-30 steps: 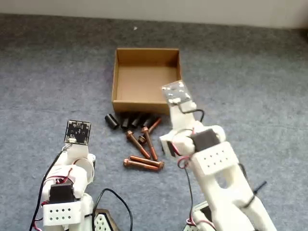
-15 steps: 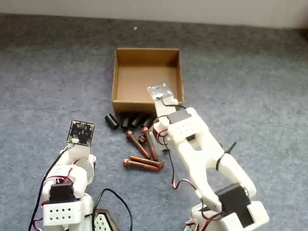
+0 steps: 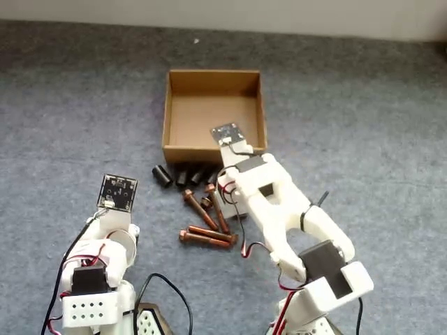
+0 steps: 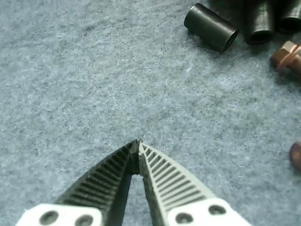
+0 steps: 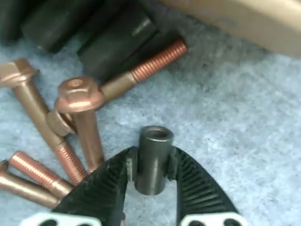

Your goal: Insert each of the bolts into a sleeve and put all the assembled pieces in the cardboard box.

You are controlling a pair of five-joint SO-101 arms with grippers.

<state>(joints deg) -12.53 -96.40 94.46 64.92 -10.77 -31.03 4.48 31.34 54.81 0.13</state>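
Observation:
My right gripper [image 5: 153, 159] is shut on a short dark sleeve [image 5: 156, 135], held upright just above the carpet. Several copper bolts [image 5: 80, 117] lie close beside it, and one bolt [image 5: 150, 63] lies beside a dark sleeve [image 5: 113, 44]. From above, the right arm [image 3: 272, 202] stretches over the bolt pile [image 3: 206, 236] in front of the open cardboard box [image 3: 192, 152]. My left gripper [image 4: 138, 145] is shut on nothing over bare carpet, short of a loose black sleeve [image 4: 210, 27] and a bolt head [image 4: 286, 54].
A row of black sleeves [image 3: 183, 176] lies along the box's front wall, with one [image 3: 162, 176] set slightly apart. The left arm [image 3: 105, 237] sits at the near left. Grey carpet spreads around everything.
The right arm swung left and stretched down over the bolts and sleeves. The left arm hardly moved.

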